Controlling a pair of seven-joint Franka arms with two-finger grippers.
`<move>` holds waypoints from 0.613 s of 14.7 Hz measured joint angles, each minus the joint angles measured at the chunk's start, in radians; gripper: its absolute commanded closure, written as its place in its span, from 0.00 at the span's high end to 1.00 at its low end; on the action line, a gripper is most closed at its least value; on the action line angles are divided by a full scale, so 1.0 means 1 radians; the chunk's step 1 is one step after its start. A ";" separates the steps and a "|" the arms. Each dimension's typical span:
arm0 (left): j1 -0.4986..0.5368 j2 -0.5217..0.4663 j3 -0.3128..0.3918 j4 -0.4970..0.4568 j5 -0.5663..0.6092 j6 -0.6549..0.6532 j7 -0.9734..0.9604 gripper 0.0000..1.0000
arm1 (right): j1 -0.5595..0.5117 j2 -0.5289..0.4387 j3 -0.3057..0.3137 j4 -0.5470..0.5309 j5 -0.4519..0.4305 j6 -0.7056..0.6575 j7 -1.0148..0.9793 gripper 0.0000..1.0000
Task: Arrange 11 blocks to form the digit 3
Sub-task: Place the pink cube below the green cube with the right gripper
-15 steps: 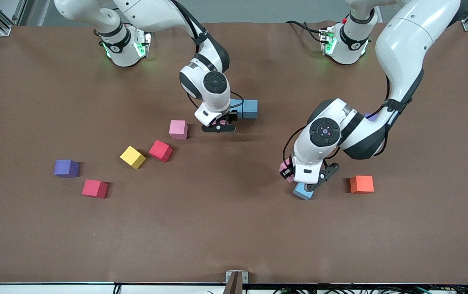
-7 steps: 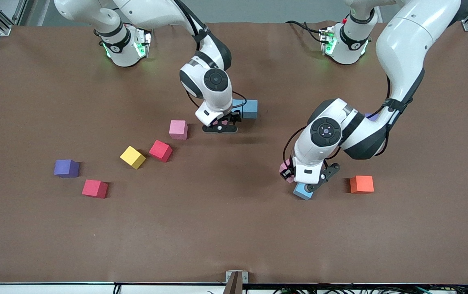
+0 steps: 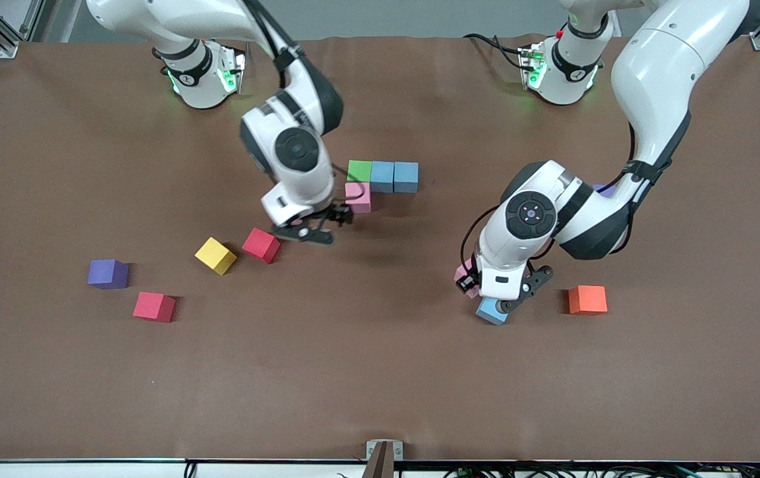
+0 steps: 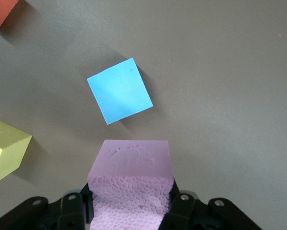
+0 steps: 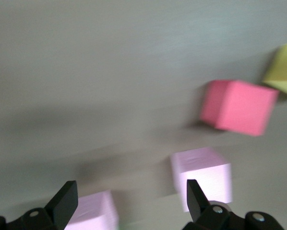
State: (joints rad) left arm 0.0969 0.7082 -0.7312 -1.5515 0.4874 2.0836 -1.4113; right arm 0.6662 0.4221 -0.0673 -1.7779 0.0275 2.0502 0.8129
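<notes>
A green block (image 3: 359, 170) and two light blue blocks (image 3: 382, 176) (image 3: 406, 176) form a row, with a pink block (image 3: 358, 197) touching the green one on its nearer side. My right gripper (image 3: 306, 232) (image 5: 131, 201) hangs open and empty just off that pink block (image 5: 93, 211), over a loose pink block (image 5: 203, 177). A red block (image 3: 261, 245), a yellow block (image 3: 215, 255) and another red block (image 3: 153, 307) lie toward the right arm's end. My left gripper (image 3: 467, 282) is shut on a pink block (image 4: 129, 187) above a light blue block (image 3: 491, 311) (image 4: 119, 97). An orange block (image 3: 587, 299) lies beside it.
A purple cube (image 3: 107, 273) sits near the right arm's end, and another purple cube (image 3: 602, 190) peeks out from under the left arm. A second yellow block (image 4: 4, 155) shows in the left wrist view. The brown table (image 3: 380, 372) is bare toward the front camera.
My right gripper has left the pink block beside the green one and swung toward the right arm's end, now covering the loose pink block. The left arm has not moved.
</notes>
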 measured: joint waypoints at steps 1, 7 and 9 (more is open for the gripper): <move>0.000 0.000 0.000 0.000 0.000 0.000 0.000 0.20 | -0.013 0.001 -0.008 -0.007 0.000 -0.019 -0.018 1.00; -0.002 0.000 0.000 0.000 0.000 0.000 0.000 0.20 | -0.036 -0.008 -0.008 -0.106 0.000 -0.019 -0.281 1.00; -0.002 0.000 0.000 0.000 0.000 0.000 0.000 0.20 | -0.050 -0.032 0.009 -0.155 0.000 0.014 -0.314 1.00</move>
State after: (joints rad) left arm 0.0952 0.7082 -0.7313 -1.5515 0.4874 2.0834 -1.4113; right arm 0.6162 0.3903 -0.0581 -1.9330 0.0274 2.0643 0.4994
